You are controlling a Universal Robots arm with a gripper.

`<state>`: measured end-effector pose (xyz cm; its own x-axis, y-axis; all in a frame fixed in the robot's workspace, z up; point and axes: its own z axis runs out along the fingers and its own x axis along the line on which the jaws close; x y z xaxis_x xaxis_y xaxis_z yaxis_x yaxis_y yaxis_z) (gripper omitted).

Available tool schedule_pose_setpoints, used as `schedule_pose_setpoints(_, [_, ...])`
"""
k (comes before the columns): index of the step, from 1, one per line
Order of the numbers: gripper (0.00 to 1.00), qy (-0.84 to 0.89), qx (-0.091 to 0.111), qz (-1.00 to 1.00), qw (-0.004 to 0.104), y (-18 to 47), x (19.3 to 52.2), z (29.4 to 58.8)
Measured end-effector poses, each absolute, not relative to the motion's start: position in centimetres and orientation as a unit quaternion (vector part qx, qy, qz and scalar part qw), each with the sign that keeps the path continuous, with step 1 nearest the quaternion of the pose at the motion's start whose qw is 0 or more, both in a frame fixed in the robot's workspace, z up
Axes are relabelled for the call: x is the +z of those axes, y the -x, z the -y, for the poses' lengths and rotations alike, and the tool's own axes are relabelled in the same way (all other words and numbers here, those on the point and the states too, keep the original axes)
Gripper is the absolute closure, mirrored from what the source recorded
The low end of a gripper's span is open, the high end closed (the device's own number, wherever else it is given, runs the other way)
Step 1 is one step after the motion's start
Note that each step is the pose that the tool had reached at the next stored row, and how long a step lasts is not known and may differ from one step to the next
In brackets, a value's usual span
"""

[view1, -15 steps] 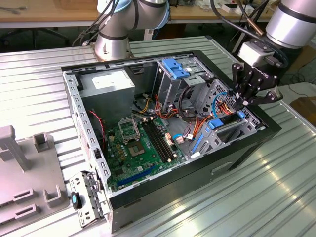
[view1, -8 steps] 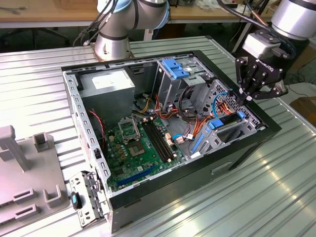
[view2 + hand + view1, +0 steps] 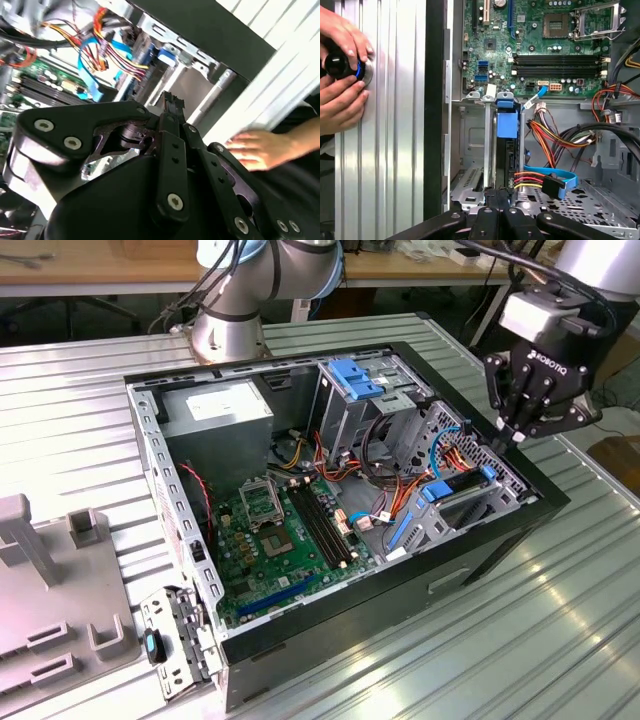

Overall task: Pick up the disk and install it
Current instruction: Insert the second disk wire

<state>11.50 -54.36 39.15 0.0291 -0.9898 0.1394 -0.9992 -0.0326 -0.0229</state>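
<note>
The disk [image 3: 456, 492] sits edge-up in the drive bay at the case's front corner, on the exterior view's right, with its light-blue rail bracket [image 3: 432, 492] showing at the ends. In the first wrist view the disk [image 3: 509, 157] stands in the metal bay slot under its blue tab [image 3: 507, 125]. My gripper [image 3: 516, 436] hangs just above and outside that corner of the case. Its fingers are shut with nothing between them, as both wrist views show [image 3: 497, 194] [image 3: 171, 102]. It is apart from the disk.
The open computer case [image 3: 180, 540] lies on a ribbed metal table [image 3: 560, 640]. Inside are a motherboard [image 3: 285, 530], a grey power-supply box [image 3: 218, 410], a drive cage with a blue latch [image 3: 355, 375] and loose cables [image 3: 555, 135]. A person's hands [image 3: 342, 95] hold a round black knob [image 3: 339, 65] beside the case.
</note>
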Motion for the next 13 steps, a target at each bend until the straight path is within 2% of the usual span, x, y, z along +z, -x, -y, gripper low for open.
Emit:
schedule_pose_setpoints(2, [0.89,-0.716,0.056,0.694,0.043,-11.5,39.2,54.2])
schedule_pose_setpoints(4, [0.89,-0.717,0.047,0.693,0.052,-11.5,40.3,53.1])
schedule_pose_setpoints(7, [0.89,-0.717,0.045,0.693,0.054,-11.4,40.9,51.1])
schedule_pose_setpoints(8, [0.76,-0.717,0.045,0.693,0.054,-11.4,40.8,50.8])
schedule_pose_setpoints(12, [0.75,-0.717,0.045,0.693,0.054,-11.2,40.7,50.4])
schedule_pose_setpoints(13, [0.68,-0.717,0.045,0.693,0.054,-11.2,40.6,50.2])
